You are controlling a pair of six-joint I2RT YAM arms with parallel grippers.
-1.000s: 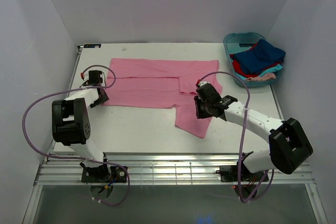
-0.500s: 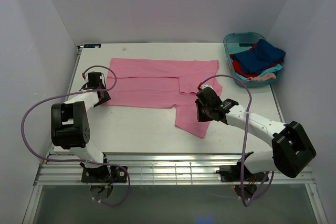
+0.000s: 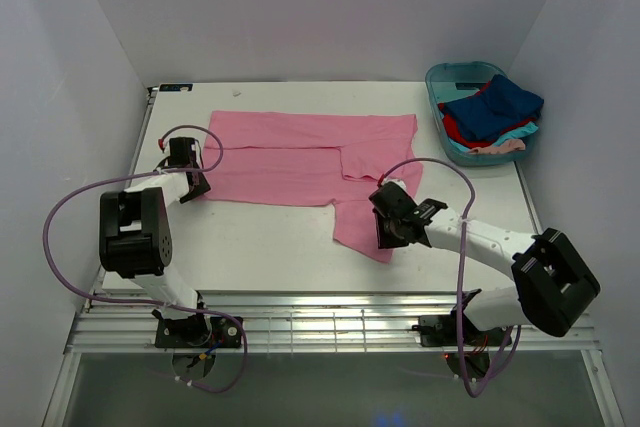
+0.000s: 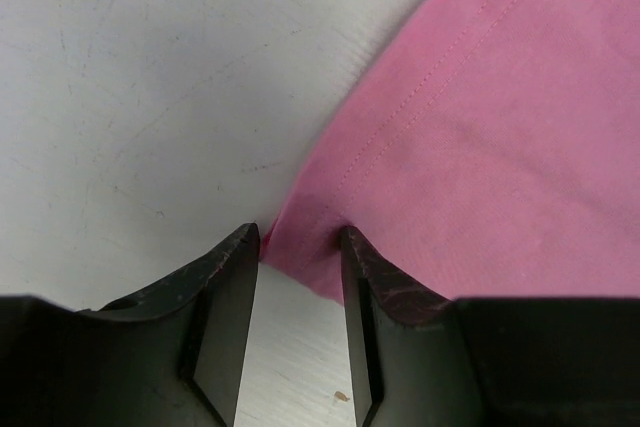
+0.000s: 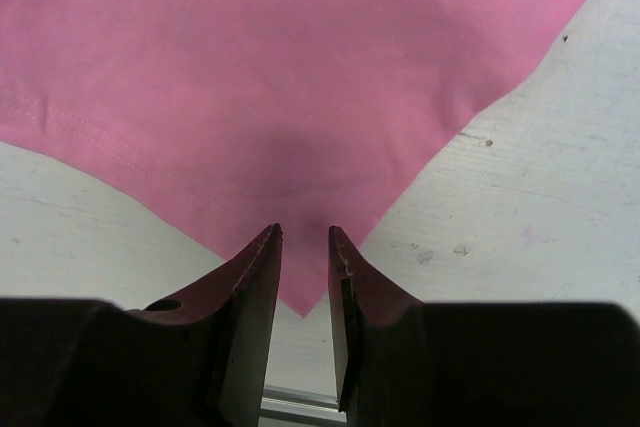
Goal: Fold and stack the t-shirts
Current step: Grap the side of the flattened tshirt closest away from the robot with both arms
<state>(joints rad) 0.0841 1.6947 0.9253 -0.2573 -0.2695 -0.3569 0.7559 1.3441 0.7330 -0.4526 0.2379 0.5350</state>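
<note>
**Pink t-shirt flat on the table, a gripper at each of two corners**

The left gripper (image 4: 298, 247) has its jaws spread. Its dark, scuffed, wedge-shaped fingers (image 4: 225, 317) stand on either side of one corner of the pink t-shirt (image 3: 300, 162), and white tabletop shows in the gap below the cloth. The fabric there is a smooth, matte knit with a double line of stitching along the hem.

The right gripper (image 5: 305, 237) is low over another pointed corner, at the near right of the garment. Its jaws stand only a narrow slot apart, with the cloth's tip in that slot. I cannot tell whether they pinch it. A soft shadowed dimple sits in the cloth just beyond the tips.

The shirt lies spread as a long band across the middle of the white, scratched and speckled table (image 3: 260, 237). One flap angles toward the near edge under the right arm.

A purple cable (image 3: 425, 162) from that arm arcs above the shirt's right end.

Well apart, at the far right corner, a teal plastic tub (image 3: 440, 82) holds a rumpled heap: a dark blue shirt (image 3: 500, 102) on top, with a red shirt (image 3: 455, 132), a turquoise shirt (image 3: 520, 134) and a pale pink shirt (image 3: 500, 148) beneath it.
</note>
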